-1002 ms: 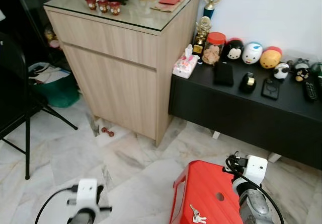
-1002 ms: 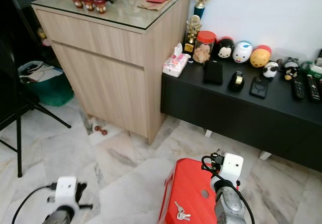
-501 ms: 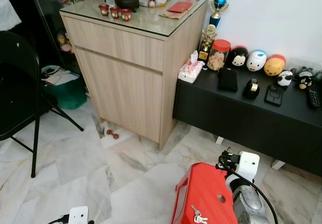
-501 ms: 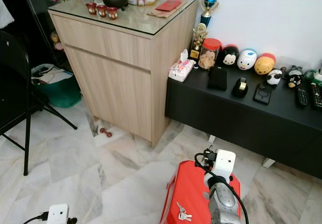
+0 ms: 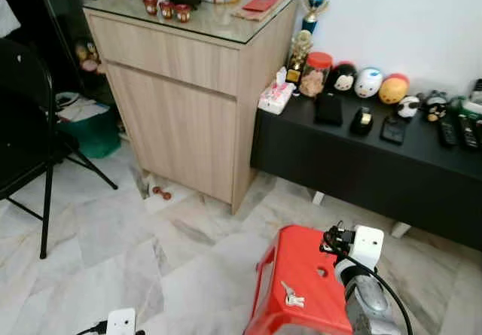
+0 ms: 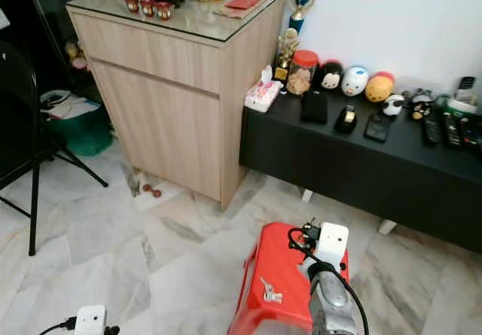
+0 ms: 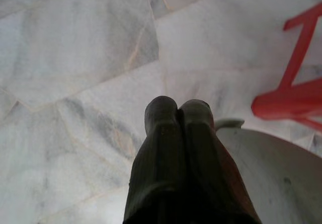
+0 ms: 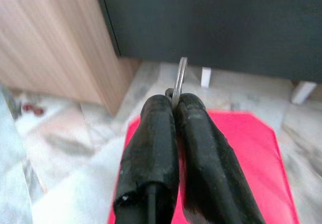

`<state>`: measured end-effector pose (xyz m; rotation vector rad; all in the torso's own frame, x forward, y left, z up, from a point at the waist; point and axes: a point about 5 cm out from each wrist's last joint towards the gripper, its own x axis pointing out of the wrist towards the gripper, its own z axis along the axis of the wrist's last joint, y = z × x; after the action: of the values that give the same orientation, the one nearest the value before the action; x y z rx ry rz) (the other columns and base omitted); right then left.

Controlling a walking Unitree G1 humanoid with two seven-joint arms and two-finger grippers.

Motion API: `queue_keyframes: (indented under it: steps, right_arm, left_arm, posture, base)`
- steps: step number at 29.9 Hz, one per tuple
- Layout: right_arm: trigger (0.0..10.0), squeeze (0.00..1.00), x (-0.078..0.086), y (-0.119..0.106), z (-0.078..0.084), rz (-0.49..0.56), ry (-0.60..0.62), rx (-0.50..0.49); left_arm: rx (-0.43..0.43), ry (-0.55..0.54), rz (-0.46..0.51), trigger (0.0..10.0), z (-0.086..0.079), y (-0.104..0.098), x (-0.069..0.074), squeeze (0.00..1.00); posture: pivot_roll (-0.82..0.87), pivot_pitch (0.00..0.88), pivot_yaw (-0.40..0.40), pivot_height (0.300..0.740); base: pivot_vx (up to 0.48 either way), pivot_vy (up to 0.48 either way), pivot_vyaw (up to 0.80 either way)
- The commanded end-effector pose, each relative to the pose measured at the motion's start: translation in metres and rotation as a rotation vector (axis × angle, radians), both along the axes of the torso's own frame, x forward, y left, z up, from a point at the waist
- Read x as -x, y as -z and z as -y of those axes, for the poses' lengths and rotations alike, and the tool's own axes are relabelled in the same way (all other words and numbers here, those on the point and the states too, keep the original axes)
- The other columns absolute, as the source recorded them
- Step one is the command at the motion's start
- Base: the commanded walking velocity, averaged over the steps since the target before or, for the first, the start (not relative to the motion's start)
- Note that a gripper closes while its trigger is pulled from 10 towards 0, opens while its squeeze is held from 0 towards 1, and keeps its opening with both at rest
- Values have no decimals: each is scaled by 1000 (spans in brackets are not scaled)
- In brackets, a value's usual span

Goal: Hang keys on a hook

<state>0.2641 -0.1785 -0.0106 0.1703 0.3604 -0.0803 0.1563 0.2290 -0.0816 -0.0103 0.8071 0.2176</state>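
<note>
The right gripper, fingers pinched on a metal ring, hovers over a red stool where keys lie just beside its arm, on marble floor near a wooden cabinet; the left gripper hangs closed.

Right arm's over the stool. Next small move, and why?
Probably lift the right gripper slightly. It is shut on a metal ring above the red stool, while keys lie on the stool top. Whether ring and keys are joined can't be told, and a small lift would show it.
</note>
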Motion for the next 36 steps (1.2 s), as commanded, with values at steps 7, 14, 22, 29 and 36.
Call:
queue_keyframes:
  steps: [7, 14, 22, 29, 36]
  right_arm:
    - [10000, 0, 25, 25, 14, -136, 21, 38]
    - [10000, 0, 44, 42, 24, -270, 44, 41]
    - [10000, 0, 65, 60, 21, -435, 25, 61]
    - [10000, 0, 81, 70, 22, -524, 47, 63]
    - [10000, 0, 89, 74, 20, -548, 78, 33]
  left_arm:
    - [17, -6, -53, 10000, 0, 5, 10, 0]
    - [20, -12, -70, 10000, -1, 6, 12, 0]
    - [24, -14, -99, 10000, -2, 8, 15, 0]
    - [28, -20, -93, 10000, -2, 8, 13, 0]
    - [25, 0, -101, 10000, 1, 8, 13, 0]
  posture:
    - [137, 0, -60, 740]
    - [143, 0, -59, 740]
    - [142, 0, -55, 740]
    - [156, 0, -54, 740]
    - [155, 0, -50, 740]
  base:
    - [-333, 0, 0]
    - [-334, 0, 0]
    - [-333, 0, 0]
    - [-164, 0, 0]
    - [0, 0, 0]
